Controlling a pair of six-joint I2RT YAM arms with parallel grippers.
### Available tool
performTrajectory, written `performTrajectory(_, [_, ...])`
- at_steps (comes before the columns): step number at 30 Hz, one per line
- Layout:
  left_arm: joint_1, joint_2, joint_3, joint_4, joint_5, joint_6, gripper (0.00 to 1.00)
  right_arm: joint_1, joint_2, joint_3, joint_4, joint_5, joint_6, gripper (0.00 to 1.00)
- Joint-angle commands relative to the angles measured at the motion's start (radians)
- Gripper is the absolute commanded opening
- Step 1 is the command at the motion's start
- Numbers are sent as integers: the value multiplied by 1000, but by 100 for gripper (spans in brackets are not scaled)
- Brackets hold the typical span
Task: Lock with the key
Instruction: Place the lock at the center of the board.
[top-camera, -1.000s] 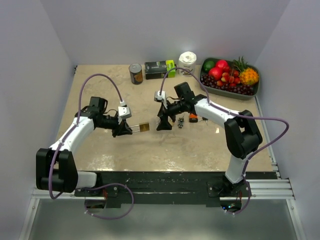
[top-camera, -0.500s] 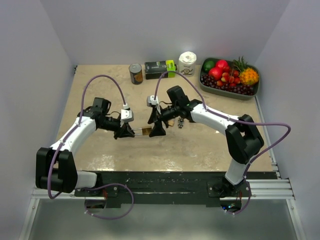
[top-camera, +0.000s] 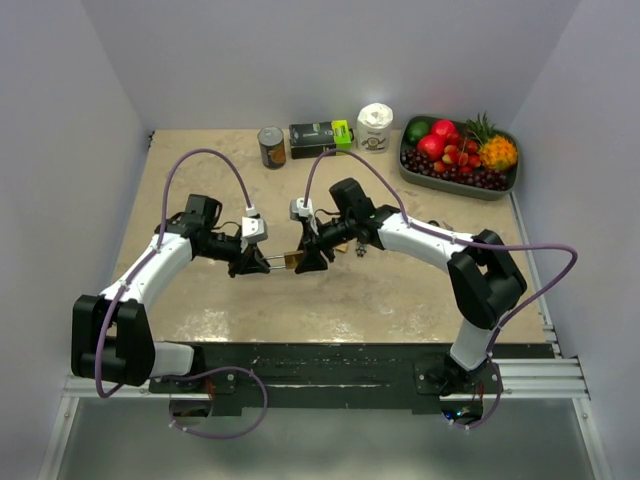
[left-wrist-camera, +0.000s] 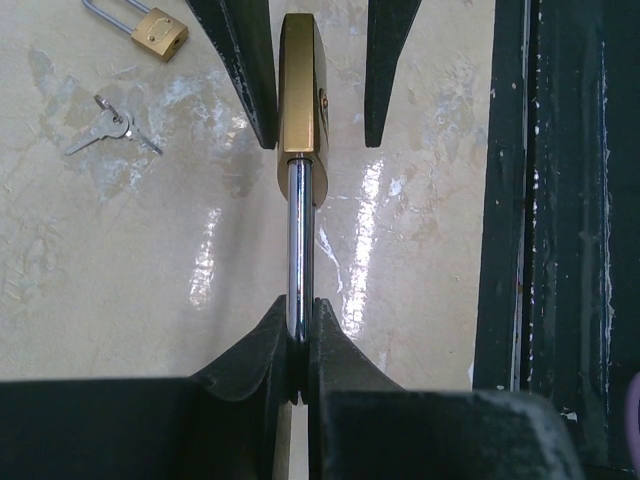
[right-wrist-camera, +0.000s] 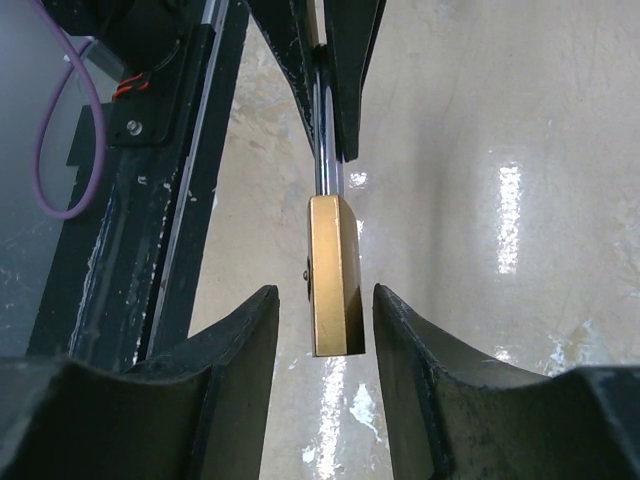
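A brass padlock (top-camera: 290, 260) hangs in the air between the two arms. My left gripper (left-wrist-camera: 300, 322) is shut on its steel shackle (left-wrist-camera: 298, 240), and the brass body (left-wrist-camera: 300, 90) points away from it. My right gripper (right-wrist-camera: 325, 300) is open, one finger on each side of the body (right-wrist-camera: 335, 275), with a gap on both sides. A pair of small silver keys (left-wrist-camera: 115, 127) lies on the table to the right of my right gripper (top-camera: 305, 260), where the top view also shows the keys (top-camera: 360, 245).
A second brass padlock (left-wrist-camera: 158, 32) lies on the table beyond the keys. At the back stand a can (top-camera: 271, 147), a green and black box (top-camera: 320, 135), a white tub (top-camera: 375, 125) and a fruit tray (top-camera: 480, 193). The black table edge (left-wrist-camera: 560, 200) runs alongside.
My right gripper has moved left from beside the keys to the padlock, and its jaws have narrowed around the brass body. The left gripper kept its hold and shifted slightly.
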Motion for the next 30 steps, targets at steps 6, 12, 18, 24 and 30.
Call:
performTrajectory(6, [-16, -36, 1, 78, 105, -33, 0, 10, -32, -1, 103, 9, 62, 37])
performTrajectory(12, [-13, -38, 4, 132, 84, -118, 0, 8, -30, 22, 33, 15, -5, 0])
performTrajectory(18, [91, -44, -10, 434, 8, -551, 53, -22, -41, 21, 125, 91, 135, 0])
performTrajectory(24, [211, -41, 25, 709, -196, -1197, 64, -148, -51, 12, 482, 307, 609, 0])
performTrajectory(30, [208, -39, 45, 847, -276, -1624, 99, -156, -61, 53, 599, 548, 763, 0])
